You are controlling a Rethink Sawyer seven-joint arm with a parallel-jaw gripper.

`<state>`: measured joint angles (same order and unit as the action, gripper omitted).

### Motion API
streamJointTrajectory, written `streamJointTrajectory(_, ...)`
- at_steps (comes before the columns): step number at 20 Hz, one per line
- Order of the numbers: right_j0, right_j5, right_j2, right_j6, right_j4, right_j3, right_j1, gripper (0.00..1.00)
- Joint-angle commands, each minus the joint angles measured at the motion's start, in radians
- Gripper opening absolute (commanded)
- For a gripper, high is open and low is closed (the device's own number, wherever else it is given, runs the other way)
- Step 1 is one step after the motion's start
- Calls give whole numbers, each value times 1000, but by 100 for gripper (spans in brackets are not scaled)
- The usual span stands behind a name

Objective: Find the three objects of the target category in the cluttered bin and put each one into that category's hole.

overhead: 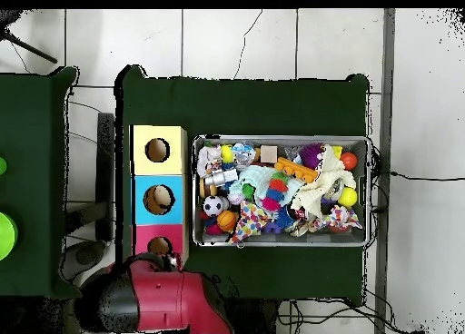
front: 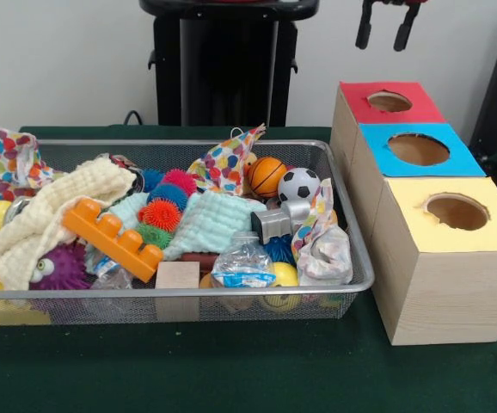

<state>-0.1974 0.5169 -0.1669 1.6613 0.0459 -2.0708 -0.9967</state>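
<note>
Three round-holed wooden boxes (front: 429,232); wire-mesh bin (front: 231,305).

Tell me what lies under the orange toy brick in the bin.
The orange toy brick rests across the cream cloth and a pale green cloth, with a purple spiky toy beside its upper end. Anything deeper under it is covered.
</note>
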Motion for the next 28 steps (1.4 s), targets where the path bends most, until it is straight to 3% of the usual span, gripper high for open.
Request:
streamJointTrajectory(1,86,-27,72,134,69,-46,-52,100)
streamJointTrajectory(6,195,36,95,-4,107,-151,-195,100)
streamJointTrajectory(9,253,107,93,-79,112,-171,-265,100)
streamJointTrajectory(13,388,175,125,-262,169,-231,-356,100)
streamJointTrajectory(16,483,144,149,-384,203,-297,-385,100)
streamJointTrajectory(23,712,-70,284,-546,185,-428,-327,100)
streamJointTrajectory(25,787,-181,383,-530,188,-472,-285,100)
streamJointTrajectory(26,813,-218,415,-494,156,-472,-259,100)
streamJointTrajectory(28,805,-218,414,-401,66,-429,-215,100)
